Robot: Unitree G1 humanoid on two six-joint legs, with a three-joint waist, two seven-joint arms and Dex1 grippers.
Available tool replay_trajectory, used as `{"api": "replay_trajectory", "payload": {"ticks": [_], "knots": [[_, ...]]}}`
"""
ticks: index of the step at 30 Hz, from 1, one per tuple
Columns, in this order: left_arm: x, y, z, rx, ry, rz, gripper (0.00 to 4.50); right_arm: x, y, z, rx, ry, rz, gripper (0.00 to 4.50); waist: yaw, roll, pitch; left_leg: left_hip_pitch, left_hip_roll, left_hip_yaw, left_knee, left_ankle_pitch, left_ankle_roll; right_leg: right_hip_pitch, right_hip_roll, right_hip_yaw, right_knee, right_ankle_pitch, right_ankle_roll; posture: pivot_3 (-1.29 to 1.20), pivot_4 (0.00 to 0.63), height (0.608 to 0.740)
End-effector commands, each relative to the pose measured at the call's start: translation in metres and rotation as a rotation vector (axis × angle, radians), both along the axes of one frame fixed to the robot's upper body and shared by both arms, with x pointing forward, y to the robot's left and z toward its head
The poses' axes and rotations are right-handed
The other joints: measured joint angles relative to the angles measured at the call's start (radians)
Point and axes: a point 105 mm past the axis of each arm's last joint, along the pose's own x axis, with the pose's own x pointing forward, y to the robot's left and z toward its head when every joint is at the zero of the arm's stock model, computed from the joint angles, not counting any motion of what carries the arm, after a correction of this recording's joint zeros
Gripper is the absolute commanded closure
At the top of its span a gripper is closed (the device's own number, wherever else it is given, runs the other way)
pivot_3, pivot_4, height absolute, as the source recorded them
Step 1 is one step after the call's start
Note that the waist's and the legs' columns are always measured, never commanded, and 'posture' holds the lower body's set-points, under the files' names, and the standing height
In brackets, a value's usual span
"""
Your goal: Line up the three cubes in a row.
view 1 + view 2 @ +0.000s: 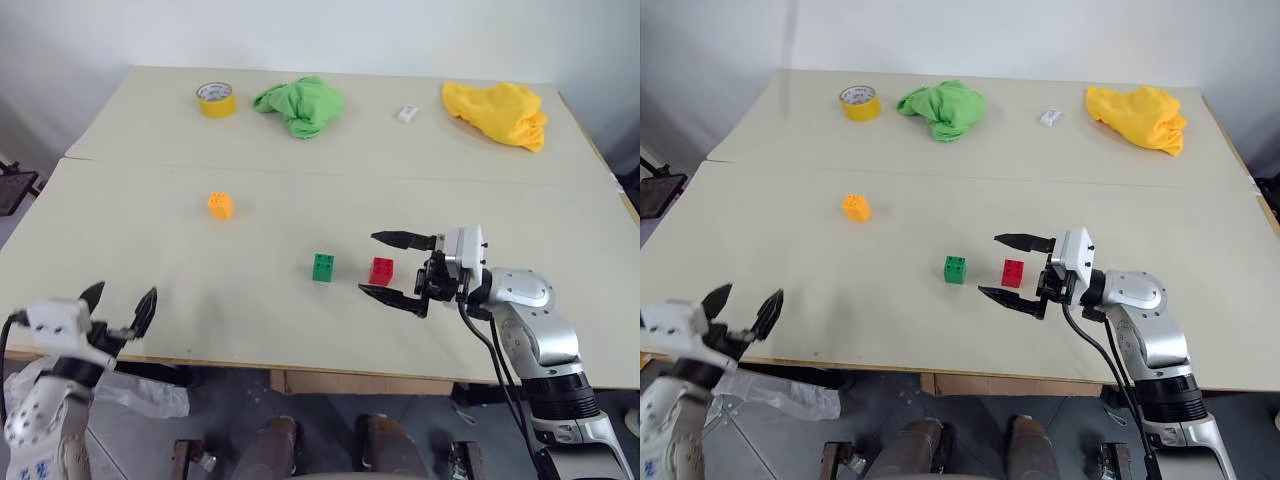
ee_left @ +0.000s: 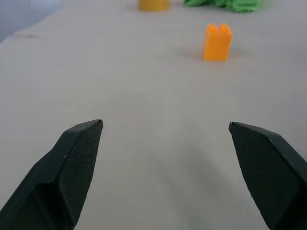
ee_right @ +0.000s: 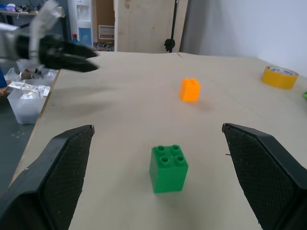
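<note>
Right gripper point(image 1: 397, 268) hovers near the table's front edge with its two black fingers spread wide and empty, one on each side of the red cube point(image 1: 382, 270) without touching it. Left gripper point(image 1: 122, 304) hangs at the front left corner, also spread and holding nothing.

The green cube point(image 1: 323, 267) sits just beside the red one, toward the left edge — the two already form a short line parallel to the front edge. The orange cube point(image 1: 220, 205) stands well apart, nearer the left edge and farther back.

The step in hand looks like bringing the orange cube into that line; the left gripper seems best placed, and should pinch it squarely and set it down level with the green one.

The table point(image 1: 300, 330) is pale beige, two panels joined by a seam. Along the back edge lie a yellow tape roll point(image 1: 216, 99), a green cloth point(image 1: 301, 106), a small white block point(image 1: 407, 113) and a yellow cloth point(image 1: 497, 112). A white wall stands behind.
</note>
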Motion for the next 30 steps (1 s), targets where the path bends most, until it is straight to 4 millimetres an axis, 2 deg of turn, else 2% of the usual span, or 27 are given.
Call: {"api": "replay_trajectory", "payload": {"ticks": [1, 3, 5, 7, 10, 13, 16, 22, 25, 30], "knots": [[0.034, -0.018, 0.014, 0.007, 0.008, -0.027, 0.03, -0.004, 0.001, 0.007, -0.004, -0.037, 0.014, 0.0, 0.0, 0.0, 0.0, 0.0, 0.0, 0.0, 0.0, 0.0, 0.0, 0.0, 0.0, 0.0, 0.0, 0.0, 0.0, 0.0, 0.15, 0.74], [0.052, -0.021, 0.018, -0.023, 0.007, -0.002, 0.03, -0.004, 0.002, 0.007, -0.007, -0.037, 0.008, 0.0, -0.002, 0.0, 0.0, 0.0, 0.0, 0.0, 0.0, 0.0, 0.0, 0.0, 0.001, -0.001, 0.001, 0.0, 0.0, 0.0, 0.15, 0.74], [0.081, -0.031, 0.017, -0.004, 0.027, 0.008, 0.03, -0.004, 0.003, 0.006, -0.011, -0.038, 0.007, 0.0, -0.002, 0.0, 0.0, 0.0, 0.0, 0.001, 0.0, 0.0, 0.0, 0.0, 0.001, -0.003, 0.004, 0.0, 0.0, 0.0, 0.15, 0.74], [0.101, -0.038, 0.02, 0.017, 0.025, 0.019, 0.03, -0.006, 0.004, 0.005, -0.017, -0.039, 0.01, 0.0, -0.003, 0.0, 0.0, 0.0, 0.0, 0.001, 0.001, 0.001, -0.001, -0.001, 0.002, -0.006, 0.005, 0.0, 0.0, 0.0, 0.15, 0.74], [0.124, -0.043, 0.028, 0.026, 0.012, 0.027, 0.03, -0.008, 0.005, 0.005, -0.021, -0.038, 0.012, 0.0, -0.002, -0.001, 0.0, 0.0, 0.0, 0.001, 0.001, 0.001, -0.001, -0.002, 0.002, -0.007, 0.005, 0.0, 0.0, 0.0, 0.15, 0.74], [0.145, -0.062, 0.025, 0.006, 0.05, -0.058, 0.03, -0.01, 0.004, 0.004, -0.024, -0.034, 0.004, 0.0, 0.0, -0.001, 0.0, -0.001, 0.0, 0.001, 0.001, 0.001, -0.001, -0.002, 0.002, -0.008, 0.005, 0.0, 0.0, 0.0, 0.15, 0.74], [0.156, -0.071, 0.021, 0.015, 0.065, -0.066, 0.03, -0.011, 0.004, 0.004, -0.017, -0.032, -0.005, 0.0, 0.001, -0.001, 0.0, -0.001, -0.001, 0.001, 0.001, 0.001, -0.001, -0.002, 0.002, -0.009, 0.005, 0.0, 0.001, 0.0, 0.15, 0.74], [0.16, -0.081, 0.013, 0.01, 0.087, -0.1, 0.03, -0.015, 0.005, 0.002, -0.017, -0.025, -0.011, 0.0, -0.003, -0.001, 0.0, -0.002, -0.001, 0.001, 0.001, 0.001, -0.001, -0.003, 0.002, -0.009, 0.005, 0.0, 0.001, 0.0, 0.15, 0.74], [0.161, -0.083, 0.012, 0.006, 0.088, -0.101, 0.64, -0.015, 0.004, 0.002, -0.02, -0.027, -0.021, 0.0, -0.001, -0.001, 0.0, -0.002, -0.001, 0.001, 0.002, 0.001, -0.001, -0.003, 0.002, -0.009, 0.005, 0.0, 0.001, 0.0, 0.15, 0.74], [0.158, -0.083, 0.014, 0.015, 0.067, -0.131, 1.99, -0.015, 0.002, 0.001, -0.025, -0.028, -0.032, 0.0, 0.0, -0.001, 0.0, -0.002, -0.001, 0.001, 0.002, 0.001, -0.001, -0.003, 0.002, -0.009, 0.005, 0.0, 0.001, 0.0, 0.15, 0.74]]}}
